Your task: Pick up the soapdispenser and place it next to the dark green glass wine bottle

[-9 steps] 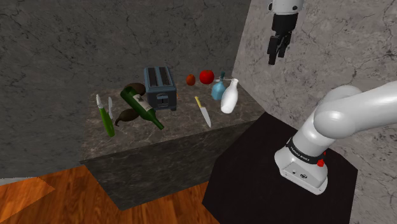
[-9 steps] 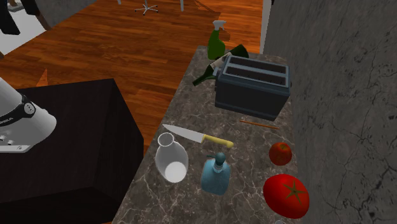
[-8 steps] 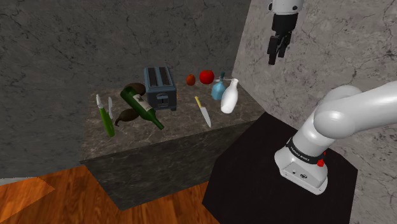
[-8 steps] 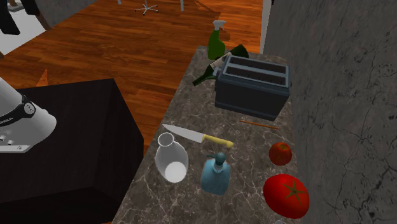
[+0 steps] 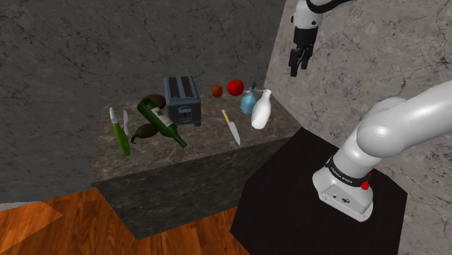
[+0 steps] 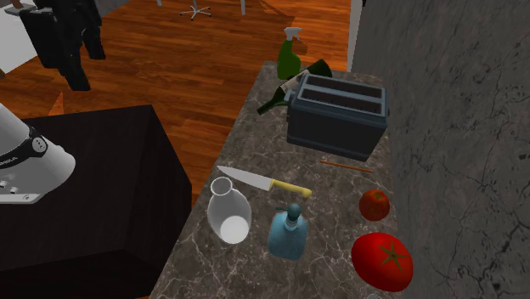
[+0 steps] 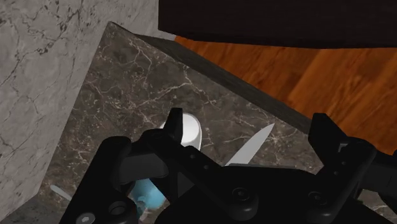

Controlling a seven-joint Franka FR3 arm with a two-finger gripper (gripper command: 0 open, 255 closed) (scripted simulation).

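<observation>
We saw the claw (image 5: 295, 69) hanging high above the desk (image 5: 206, 138). It was well apart from the toaster (image 5: 182, 100), up and to the toaster's right in the shoulder view. Its two black fingers (image 7: 327, 140) stood spread, with nothing between them.

The soap dispenser (image 5: 248, 101), a pale blue bottle with a teal pump, stood on the desk to the toaster's right in that same view. It was well apart from the toaster. Its long axis ran straight up and down, with the base on the desk and the pump head on top. We could not tell which way the nozzle faced.

A white vase (image 5: 261, 112) stood just past the dispenser, farther again from the toaster. A knife (image 5: 231, 128) lay between the toaster and the vase, nearer the desk's front edge. Two red tomatoes, a large one (image 5: 235, 87) and a small one (image 5: 216, 90), sat between the toaster and the dispenser, toward the wall.

The dark green wine bottle (image 5: 163, 123) lay slanted on the toaster's other side, close against it. Its neck pointed toward the desk's front edge. A green spray bottle (image 5: 122, 134) stood beyond it, farther from the toaster.
</observation>
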